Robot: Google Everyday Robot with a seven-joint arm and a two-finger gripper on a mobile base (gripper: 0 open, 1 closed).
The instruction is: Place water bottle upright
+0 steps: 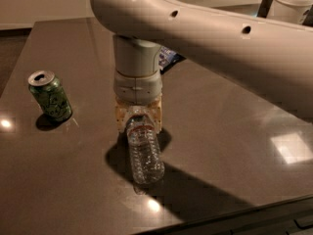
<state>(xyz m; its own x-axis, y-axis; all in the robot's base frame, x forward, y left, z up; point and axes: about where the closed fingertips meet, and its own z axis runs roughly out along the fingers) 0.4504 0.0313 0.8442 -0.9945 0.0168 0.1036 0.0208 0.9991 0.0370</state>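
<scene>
The water bottle (145,153) is seen lying on its side on the dark surface (234,131), near the front edge. Its long axis runs from the pincer (139,117) toward the viewer, canted slightly to the right. The neck end is tucked under the pincer and the base is farthest from it. The pincer is held directly above the neck, pointing down. Its fingers are still closing on either side of that end, so the bottle is not yet gripped there. It is judged that an upright pose would be reached by raising the neck over the base. A green can (50,96) is stood well apart to the left.
</scene>
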